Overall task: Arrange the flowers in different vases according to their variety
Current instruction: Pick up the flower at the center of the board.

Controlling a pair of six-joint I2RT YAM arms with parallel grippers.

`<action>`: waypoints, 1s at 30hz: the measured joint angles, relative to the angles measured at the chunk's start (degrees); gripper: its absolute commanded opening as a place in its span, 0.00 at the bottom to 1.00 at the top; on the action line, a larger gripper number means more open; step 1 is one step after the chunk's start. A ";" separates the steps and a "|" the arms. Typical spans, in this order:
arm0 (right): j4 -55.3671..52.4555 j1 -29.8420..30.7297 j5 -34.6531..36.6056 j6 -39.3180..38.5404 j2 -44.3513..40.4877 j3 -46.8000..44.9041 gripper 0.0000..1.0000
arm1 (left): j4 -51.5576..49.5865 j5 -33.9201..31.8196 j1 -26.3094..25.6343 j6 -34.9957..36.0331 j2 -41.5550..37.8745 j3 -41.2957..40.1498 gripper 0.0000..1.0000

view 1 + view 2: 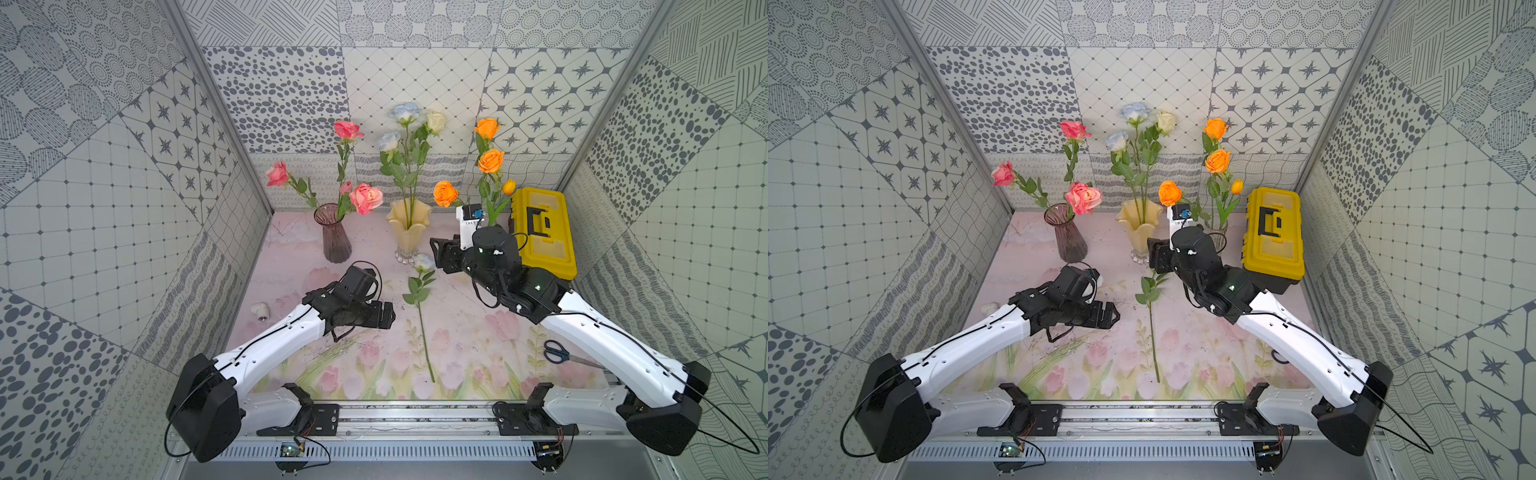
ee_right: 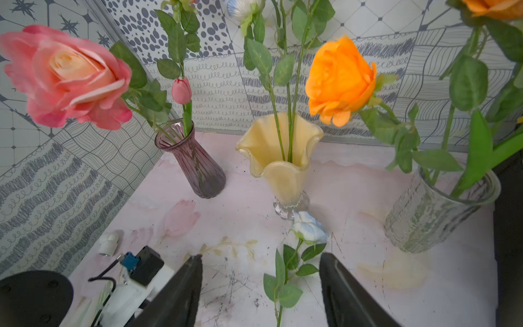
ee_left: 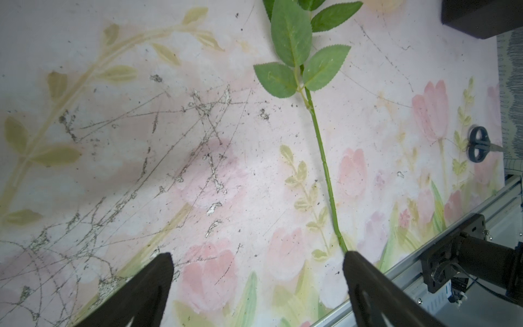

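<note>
Left tool (image 1: 388, 316): released, empty, low over table (image 1: 465, 345) beside rose stem (image 1: 424, 336) | Right tool (image 1: 434, 254): released, empty, raised over rose bloom (image 1: 424, 262) near cream vase (image 1: 409, 232)

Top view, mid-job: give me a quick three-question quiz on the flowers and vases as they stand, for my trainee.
1. True or false: the left gripper is holding a flower.
2. How many flowers lie loose on the mat? A none, B one, C three.
3. Which vase already holds blooms like the loose rose?
Key: 1 false, its jaws stand open and empty. 2 B, only the loose rose. 3 the cream vase, which holds the pale roses.
</note>
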 measured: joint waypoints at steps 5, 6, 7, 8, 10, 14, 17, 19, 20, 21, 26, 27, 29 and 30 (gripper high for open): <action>-3.26 -0.98 -4.13 3.80 -5.25 -5.75 0.75 | -1.77 -2.27 -1.73 -2.19 3.74 4.42 0.96; -3.72 -1.55 -5.25 4.83 -6.14 -7.19 0.76 | -2.16 -2.54 -2.01 -2.64 4.83 5.44 0.96; -4.11 -2.23 -6.12 5.77 -6.95 -8.61 0.75 | -2.60 -2.89 -2.34 -3.17 6.01 6.51 0.95; -4.61 -2.84 -6.80 6.64 -7.69 -9.99 0.76 | -2.99 -3.21 -2.75 -3.78 7.30 7.63 0.95; -5.75 -3.98 -7.96 8.39 -9.53 -13.46 0.76 | -4.09 -3.78 -3.89 -4.87 10.16 10.05 0.94; -7.69 -5.95 -9.66 11.37 -13.55 -19.78 0.75 | -5.99 -4.66 -6.29 -7.13 15.52 14.67 0.92; -8.94 -7.10 -10.14 13.09 -16.48 -23.10 0.76 | -7.02 -5.25 -7.82 -8.98 19.30 17.62 0.90; -9.35 -7.78 -10.45 14.16 -18.40 -24.92 0.76 | -7.43 -5.40 -8.87 -10.23 22.05 19.56 0.87; -9.44 -8.11 -10.56 14.58 -19.21 -25.64 0.76 | -7.61 -5.44 -9.25 -10.73 23.19 20.33 0.87; -9.53 -8.50 -10.69 15.08 -20.02 -26.40 0.75 | -7.85 -5.51 -9.68 -11.23 24.55 21.24 0.86; -9.84 -10.64 -11.21 16.68 -23.08 -29.59 0.75 | -9.11 -5.55 -11.80 -12.39 31.32 26.12 0.79; -9.94 -10.99 -11.37 17.03 -23.50 -29.92 0.75 | -9.27 -5.51 -12.07 -12.63 32.70 27.06 0.76; -10.21 -11.52 -11.56 17.27 -24.41 -30.25 0.75 | -9.60 -5.42 -12.50 -12.85 35.36 28.96 0.72; -10.27 -11.74 -11.58 17.40 -24.83 -30.34 0.75 | -9.79 -5.42 -12.66 -13.09 36.52 29.79 0.69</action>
